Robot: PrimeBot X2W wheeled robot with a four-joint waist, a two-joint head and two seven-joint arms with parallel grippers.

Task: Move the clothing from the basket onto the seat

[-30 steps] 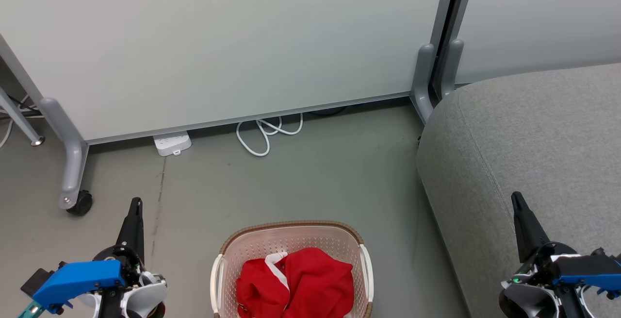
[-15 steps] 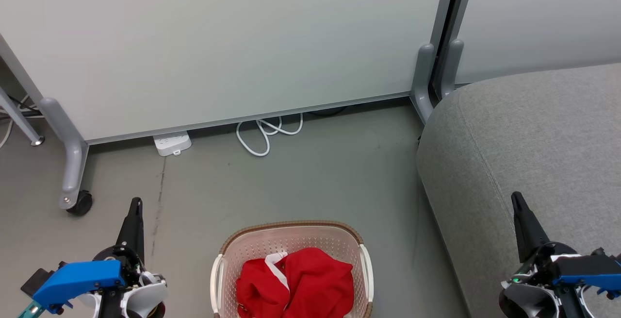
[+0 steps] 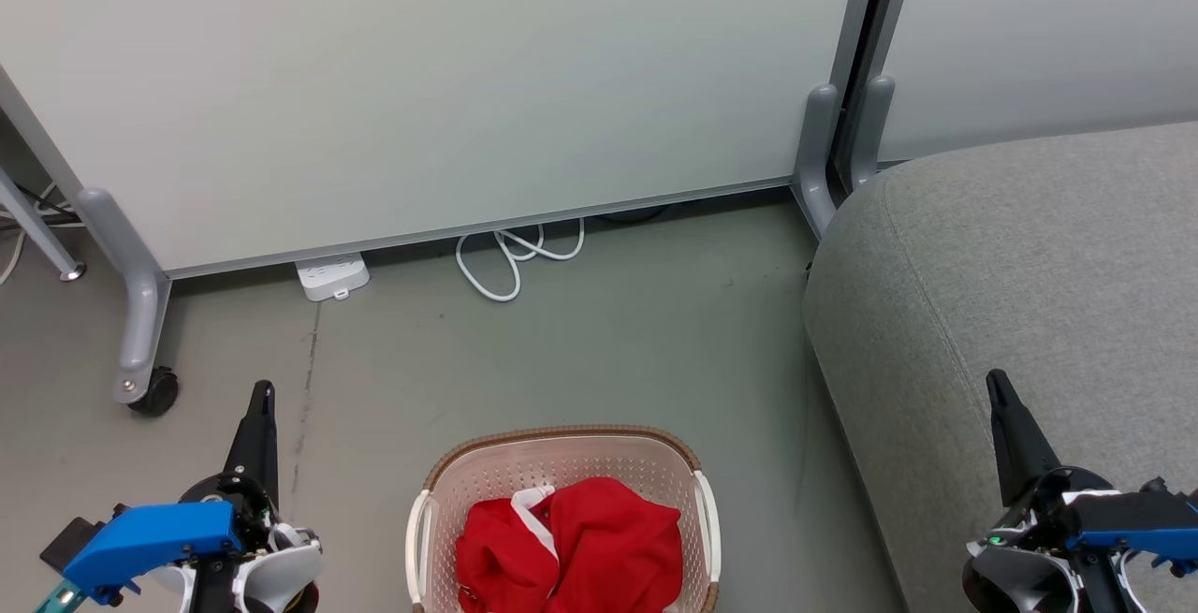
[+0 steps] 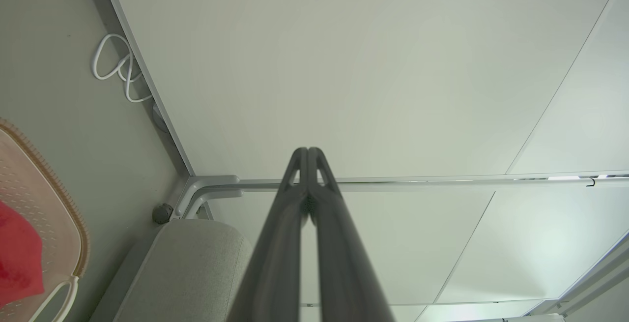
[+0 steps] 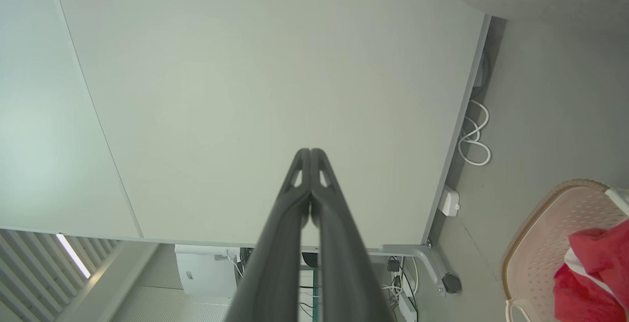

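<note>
Nothing moved; left gripper (image 3: 265, 390), right gripper (image 3: 995, 379), jaws pressed together, one basket (image 3: 562, 432), clothing (image 3: 580, 538) inside

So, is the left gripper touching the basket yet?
Apart. The head view shows bare floor between the shut left gripper and the basket.

Two arms in charcoal, blue and white

The left end effector (image 3: 264, 395) is showing long matte charcoal fingers (image 4: 275, 263) that are tapering to slim tips, each tip carrying a small teardrop-shaped cut-out. Behind it a bright blue cover (image 3: 150, 533) is sitting over a glossy white wrist shell (image 3: 279, 568), with a teal piece (image 3: 56, 599) peeking out at its corner and black fittings showing between. The right end effector (image 3: 996, 381) is wearing matching right-hand fingers (image 5: 280, 263), a second blue cover (image 3: 1132, 510) and a grey-white shell (image 3: 1013, 580), and a small green light (image 3: 995, 539) is glowing on its wrist.
</note>
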